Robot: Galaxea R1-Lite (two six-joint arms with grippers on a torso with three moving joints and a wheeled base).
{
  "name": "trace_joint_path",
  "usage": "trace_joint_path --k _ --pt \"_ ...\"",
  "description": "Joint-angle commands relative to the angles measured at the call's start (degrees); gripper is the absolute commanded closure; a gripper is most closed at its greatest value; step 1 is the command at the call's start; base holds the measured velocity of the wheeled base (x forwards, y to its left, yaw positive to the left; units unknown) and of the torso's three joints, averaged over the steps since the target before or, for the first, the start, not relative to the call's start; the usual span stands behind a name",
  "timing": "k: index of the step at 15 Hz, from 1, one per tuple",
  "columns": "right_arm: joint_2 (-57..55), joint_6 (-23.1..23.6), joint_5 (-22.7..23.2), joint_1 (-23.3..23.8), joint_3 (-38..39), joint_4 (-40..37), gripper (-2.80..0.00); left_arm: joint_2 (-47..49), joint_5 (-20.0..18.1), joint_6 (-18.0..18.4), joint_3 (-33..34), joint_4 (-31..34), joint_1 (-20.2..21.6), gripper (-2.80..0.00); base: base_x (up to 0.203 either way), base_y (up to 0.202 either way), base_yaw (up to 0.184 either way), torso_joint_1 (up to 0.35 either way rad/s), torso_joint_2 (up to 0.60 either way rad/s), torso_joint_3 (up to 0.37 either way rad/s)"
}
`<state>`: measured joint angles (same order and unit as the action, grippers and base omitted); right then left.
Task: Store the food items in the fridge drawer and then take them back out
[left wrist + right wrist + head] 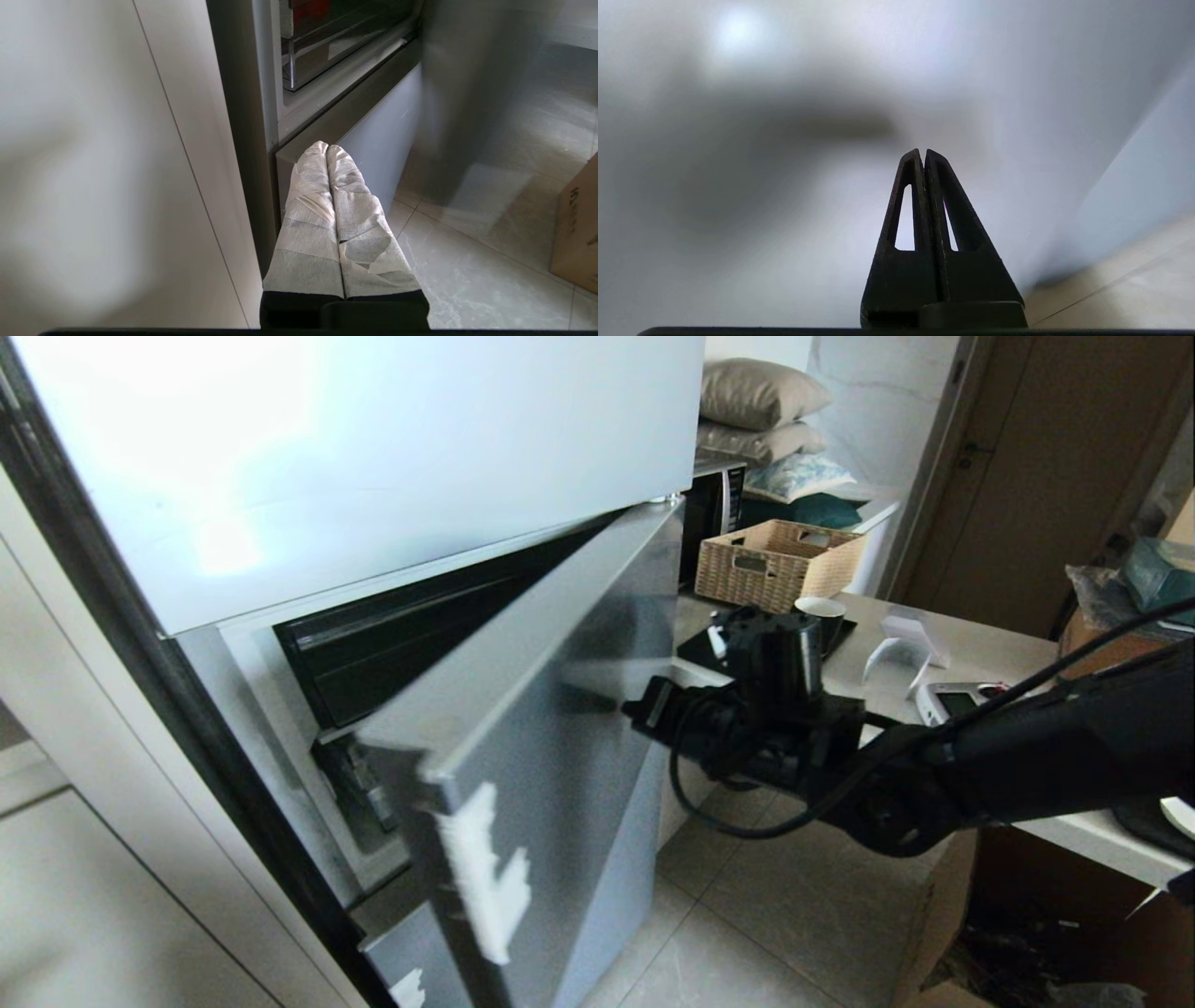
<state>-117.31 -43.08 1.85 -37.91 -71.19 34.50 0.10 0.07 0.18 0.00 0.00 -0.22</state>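
Against the fridge door (551, 728), which stands partly swung out from the cabinet, the right end effector (923, 154) is fully closed and holds nothing, its tips at the door's outer face. Behind that door, inside the compartment, a clear bin or drawer (327, 51) shows something red, too little to identify. Food items cannot otherwise be seen. Left end effector (327, 148), padded, closed and empty, hangs near the lower fridge front, further from the door.
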Motion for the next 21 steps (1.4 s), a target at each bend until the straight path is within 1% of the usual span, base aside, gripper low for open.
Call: trace_joint_path --k 1,2,3,4,6,9,11,12,13,14,15,16,17,20,21 --pt "-1.27 -0.11 4.21 -1.37 1.47 1.78 0.0 -0.01 0.01 -0.01 0.0 0.0 -0.04 0.0 0.0 0.0 0.0 0.0 0.0 0.0" --pt "0.84 0.21 7.4 -1.3 5.54 4.04 0.0 -0.01 0.01 -0.01 0.0 0.0 -0.04 0.0 0.0 0.0 0.0 0.0 0.0 0.0" --pt "3.1 1.08 9.02 -1.17 9.6 6.45 0.0 0.07 0.01 -0.01 0.0 0.0 -0.04 0.0 0.0 0.0 0.0 0.0 0.0 0.0" --pt "6.03 3.24 9.15 -0.78 14.2 8.29 0.0 0.0 0.01 -0.01 -0.07 0.0 -0.04 0.0 0.0 0.0 0.0 0.0 0.0 0.0" --pt "13.56 8.16 5.99 -0.24 22.28 9.67 0.0 -0.01 0.01 -0.01 -0.01 0.0 -0.04 0.0 0.0 0.0 0.0 0.0 0.0 0.0" --pt "28.83 14.08 1.51 -0.01 34.08 10.19 0.0 0.08 0.01 -0.01 0.0 0.0 -0.04 0.0 0.0 0.0 0.0 0.0 0.0 0.0" --pt "41.74 19.47 -1.62 0.41 44.94 10.15 0.0 0.05 0.01 -0.01 0.0 0.0 -0.04 0.0 0.0 0.0 0.0 0.0 0.0 0.0" --pt "48.29 23.06 -2.64 1.93 50.77 9.9 0.0 -0.01 0.01 -0.01 0.0 0.0 -0.04 0.0 0.0 0.0 0.0 0.0 0.0 0.0" --pt "54.83 27.1 -2.91 5.3 55.89 9.14 0.0 0.0 0.01 -0.01 0.0 0.0 -0.04 0.0 0.0 0.0 0.0 0.0 0.0 0.0" --pt "61.43 30.7 -2.16 10.66 59.95 7.57 0.0 0.03 0.01 -0.01 0.0 0.0 -0.04 0.0 0.0 0.0 0.0 0.0 0.0 0.0" --pt "68.18 33.52 -0.52 16.12 63.04 4.88 0.0 0.08 0.01 -0.01 0.0 0.0 -0.04 0.0 0.0 0.0 0.0 0.0 0.0 0.0" --pt "75.21 35.54 1.28 20.87 65.06 0.13 0.0 -0.01 0.01 -0.01 0.0 0.0 -0.04 0.0 0.0 0.0 0.0 0.0 0.0 0.0" --pt "82.64 37.08 2.76 24.68 66.54 -6.23 0.0 -0.01 0.01 -0.01 0.0 0.0 -0.04 0.0 0.0 0.0 0.0 0.0 0.0 0.0" --pt "101.84 40.44 5.15 31.95 67.76 -26.06 0.0 0.02 0.01 -0.01 0.0 0.0 -0.04 0.0 0.0 0.0 0.0 0.0 0.0 0.0" --pt "106.92 41.82 5.41 33.67 67.89 -29.77 0.0 0.08 0.01 -0.01 -0.03 0.0 -0.04 0.0 0.0 0.0 0.0 0.0 0.0 0.0"
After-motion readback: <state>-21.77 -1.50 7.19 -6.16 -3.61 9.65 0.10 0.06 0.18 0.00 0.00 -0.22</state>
